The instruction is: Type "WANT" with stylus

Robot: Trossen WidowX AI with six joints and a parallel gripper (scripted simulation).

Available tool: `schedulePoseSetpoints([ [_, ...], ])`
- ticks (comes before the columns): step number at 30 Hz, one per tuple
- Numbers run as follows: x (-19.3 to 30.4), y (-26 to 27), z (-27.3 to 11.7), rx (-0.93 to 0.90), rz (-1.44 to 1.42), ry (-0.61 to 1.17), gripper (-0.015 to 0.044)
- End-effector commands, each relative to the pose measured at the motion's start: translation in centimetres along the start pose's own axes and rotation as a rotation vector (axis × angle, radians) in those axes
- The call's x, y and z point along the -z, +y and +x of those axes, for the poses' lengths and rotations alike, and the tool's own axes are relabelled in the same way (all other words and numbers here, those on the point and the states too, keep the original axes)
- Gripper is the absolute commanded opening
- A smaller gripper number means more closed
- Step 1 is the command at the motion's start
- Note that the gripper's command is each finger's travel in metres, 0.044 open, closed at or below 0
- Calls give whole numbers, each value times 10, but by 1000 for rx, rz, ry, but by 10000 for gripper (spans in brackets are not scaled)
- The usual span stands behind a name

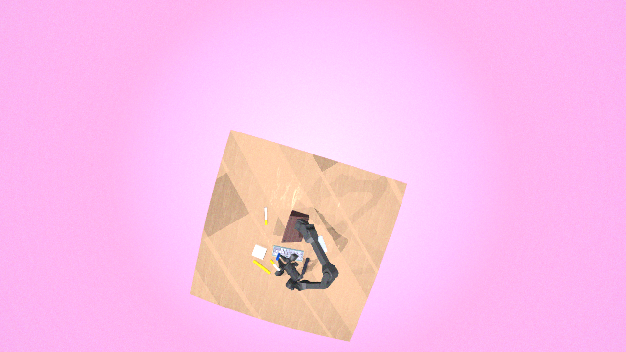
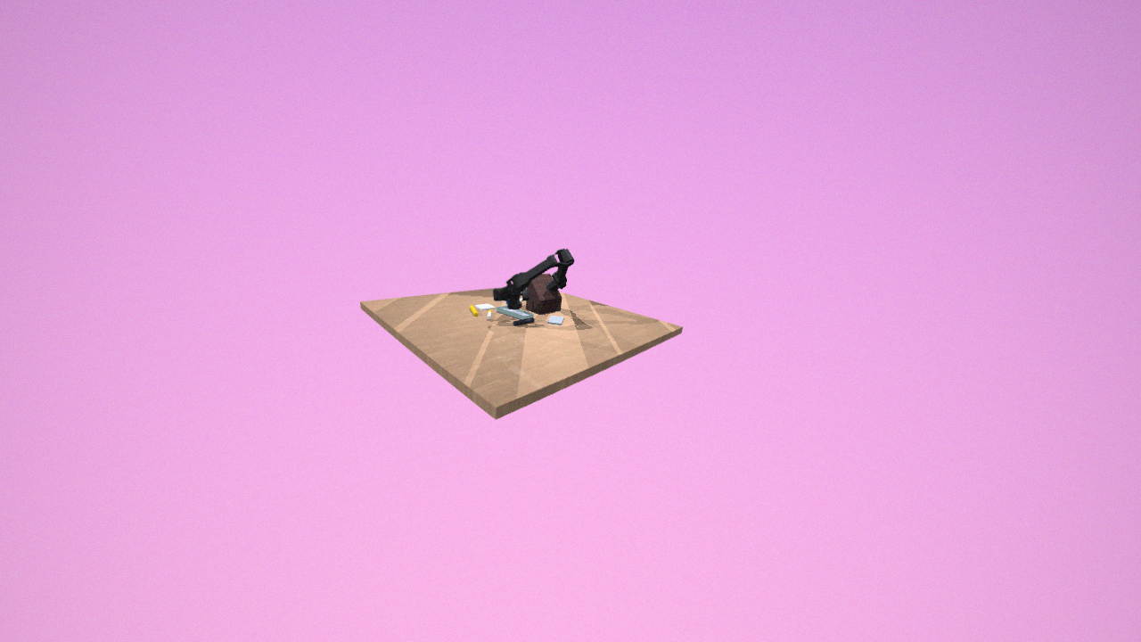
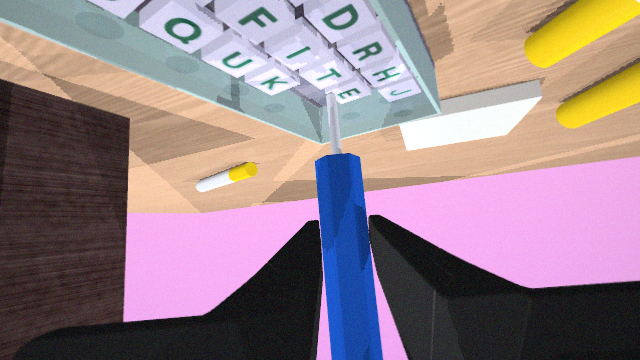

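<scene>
My gripper (image 3: 344, 228) (image 1: 279, 258) is shut on the blue stylus (image 3: 342, 190) (image 1: 278, 256), with one finger on either side of it. The stylus points away from the gripper, its thin grey tip foremost. The keyboard (image 3: 370, 119) (image 1: 275, 248) (image 2: 514, 313) has a teal rim and white keys with green letters. In the wrist view the tip is at the keyboard's far end, beside the E key (image 3: 356, 93) and close to the T key (image 3: 327, 75). I cannot tell whether it touches a key. W, A and N do not show in the wrist view.
A dark wooden block (image 3: 60, 200) (image 1: 292, 230) stands beside the keyboard. A white square (image 3: 470, 125) (image 1: 258, 251) lies off its end, near a yellow stick (image 1: 261, 267). A white-and-yellow stick (image 3: 227, 177) (image 1: 265, 216) lies farther off. A dark stick (image 1: 305, 266) (image 2: 523, 321) and pale pad (image 1: 322, 243) (image 2: 554, 320) lie at the other end.
</scene>
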State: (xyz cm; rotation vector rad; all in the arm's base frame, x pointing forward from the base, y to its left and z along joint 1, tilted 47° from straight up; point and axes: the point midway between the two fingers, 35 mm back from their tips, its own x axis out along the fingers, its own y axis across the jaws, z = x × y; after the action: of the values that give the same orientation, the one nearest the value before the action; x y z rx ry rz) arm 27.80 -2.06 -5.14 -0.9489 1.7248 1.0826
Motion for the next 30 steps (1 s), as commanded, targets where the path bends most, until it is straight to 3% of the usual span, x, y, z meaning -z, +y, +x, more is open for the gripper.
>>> schedulePoseSetpoints([
  [1, -2, 0, 2, -2, 6, -2, 81],
  [30, -9, 0, 5, -2, 6, -3, 81],
])
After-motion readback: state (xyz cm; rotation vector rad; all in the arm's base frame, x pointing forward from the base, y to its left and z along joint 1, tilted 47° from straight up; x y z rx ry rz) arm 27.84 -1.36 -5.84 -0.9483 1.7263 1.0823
